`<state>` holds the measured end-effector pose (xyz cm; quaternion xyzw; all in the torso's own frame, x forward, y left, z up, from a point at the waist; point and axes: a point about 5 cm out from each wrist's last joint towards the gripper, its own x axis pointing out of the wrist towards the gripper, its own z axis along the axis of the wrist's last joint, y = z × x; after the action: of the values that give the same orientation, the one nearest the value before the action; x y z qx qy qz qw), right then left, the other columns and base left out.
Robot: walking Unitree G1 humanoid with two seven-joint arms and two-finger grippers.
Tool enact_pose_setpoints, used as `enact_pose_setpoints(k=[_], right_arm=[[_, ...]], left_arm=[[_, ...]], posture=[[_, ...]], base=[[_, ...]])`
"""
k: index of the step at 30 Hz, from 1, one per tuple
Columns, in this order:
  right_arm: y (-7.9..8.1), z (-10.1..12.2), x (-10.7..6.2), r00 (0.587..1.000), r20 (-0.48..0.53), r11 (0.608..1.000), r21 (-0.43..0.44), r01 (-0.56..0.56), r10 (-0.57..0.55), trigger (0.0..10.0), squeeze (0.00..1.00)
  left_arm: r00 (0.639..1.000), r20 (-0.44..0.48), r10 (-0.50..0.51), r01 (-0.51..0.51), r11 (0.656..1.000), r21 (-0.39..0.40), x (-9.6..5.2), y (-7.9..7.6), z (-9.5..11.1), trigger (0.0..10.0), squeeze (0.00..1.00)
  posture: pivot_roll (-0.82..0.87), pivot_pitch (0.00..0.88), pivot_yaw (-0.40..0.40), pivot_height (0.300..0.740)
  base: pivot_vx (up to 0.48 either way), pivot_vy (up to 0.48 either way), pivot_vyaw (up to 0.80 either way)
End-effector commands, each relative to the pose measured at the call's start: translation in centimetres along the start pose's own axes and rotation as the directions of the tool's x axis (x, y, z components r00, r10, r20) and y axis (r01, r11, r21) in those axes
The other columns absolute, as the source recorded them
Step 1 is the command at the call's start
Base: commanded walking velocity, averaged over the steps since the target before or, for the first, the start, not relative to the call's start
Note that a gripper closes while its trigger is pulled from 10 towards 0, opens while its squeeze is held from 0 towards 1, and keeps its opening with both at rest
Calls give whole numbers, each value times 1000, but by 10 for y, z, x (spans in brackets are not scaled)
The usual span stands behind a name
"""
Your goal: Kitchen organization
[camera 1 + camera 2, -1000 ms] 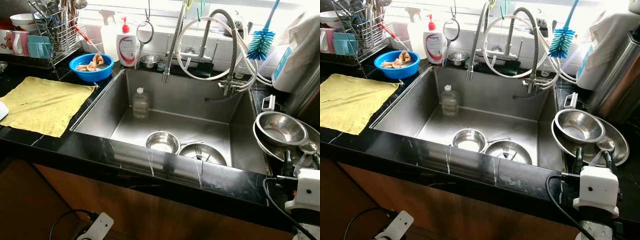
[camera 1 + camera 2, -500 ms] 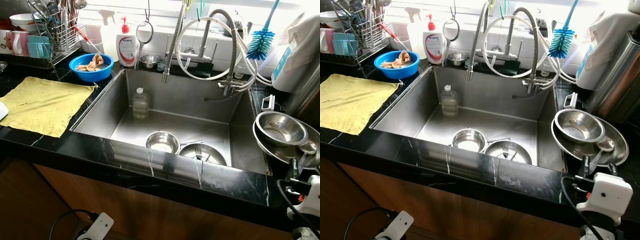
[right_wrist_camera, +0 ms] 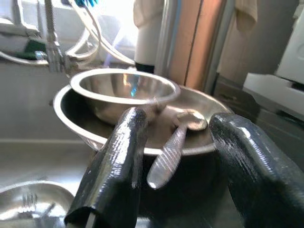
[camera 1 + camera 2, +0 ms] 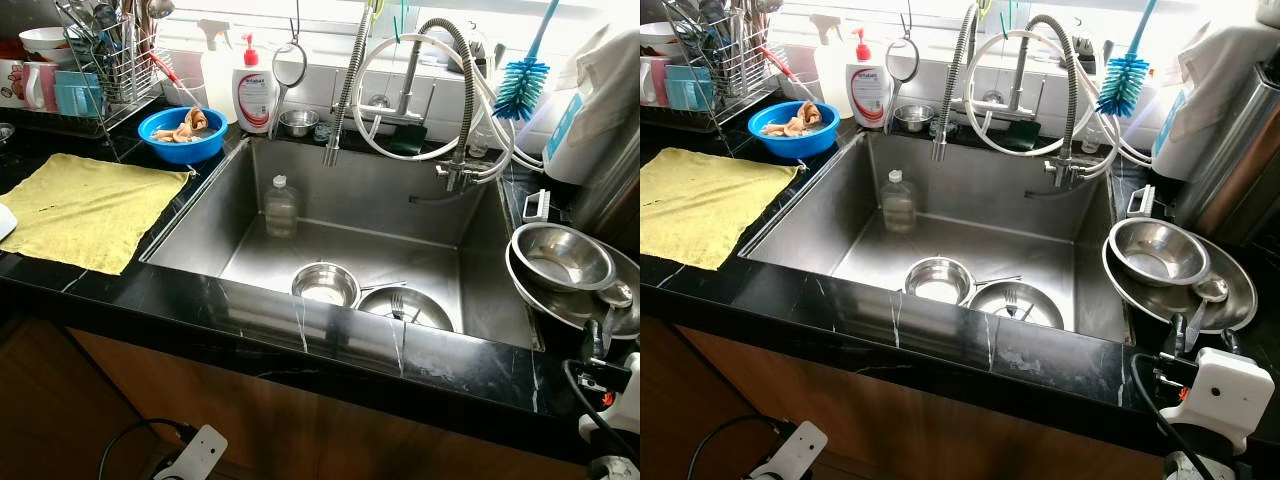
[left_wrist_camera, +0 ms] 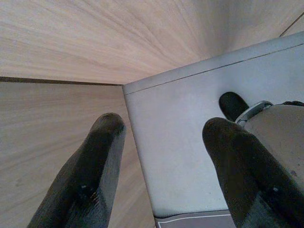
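On the counter right of the sink, a steel bowl sits in a wide steel plate with a spoon beside it. My right gripper hovers open at the plate's near rim. In the right wrist view the spoon lies just beyond the gap between the black fingers, with the bowl behind it. In the sink are a small steel bowl, a plate with a fork and a plastic bottle. My left gripper hangs open over a grey floor.
A yellow cloth lies on the black counter at left, with a blue bowl, a dish rack and a soap bottle behind it. The hose faucet and a blue brush stand behind the sink. A tall metal container stands at right.
My right gripper has drawn back a little toward me and to the right, along the plate's near rim. Nothing else has moved.
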<state>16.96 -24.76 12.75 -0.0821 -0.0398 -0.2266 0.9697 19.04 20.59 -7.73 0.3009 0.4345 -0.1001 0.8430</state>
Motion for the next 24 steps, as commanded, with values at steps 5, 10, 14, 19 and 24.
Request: enact_pose_setpoints(k=[5, 10, 14, 19, 24], right_arm=[[8, 15, 2, 996, 75, 998, 40, -54, 51, 10000, 0], [8, 11, 0, 997, 61, 998, 39, -51, 49, 10000, 0], [8, 6, -3, 997, 43, 997, 49, -59, 57, 10000, 0], [8, 0, -5, 998, 18, 996, 55, -64, 63, 10000, 0], [7, -4, -6, 998, 3, 996, 54, -69, 69, 10000, 0]], left_arm=[[1000, -4, 1, 0, 1000, 15, 0, 0, -2, 10000, 0], [1000, -3, 1, -1, 1000, 15, 0, 0, -1, 10000, 0], [1000, -4, 1, -1, 1000, 18, 0, 0, -1, 10000, 0], [1000, -4, 0, 0, 1000, 19, 0, 0, -1, 10000, 0], [1000, -3, -1, 1, 1000, 21, 0, 0, -1, 10000, 0]], posture=[[-56, 0, -41, 740], [-56, 0, -41, 740], [-58, 0, -39, 740], [-55, 0, -41, 740], [-56, 0, -41, 740]], base=[[0, 0, 0], [0, 0, 0], [0, 0, 0], [0, 0, 0], [0, 0, 0]])
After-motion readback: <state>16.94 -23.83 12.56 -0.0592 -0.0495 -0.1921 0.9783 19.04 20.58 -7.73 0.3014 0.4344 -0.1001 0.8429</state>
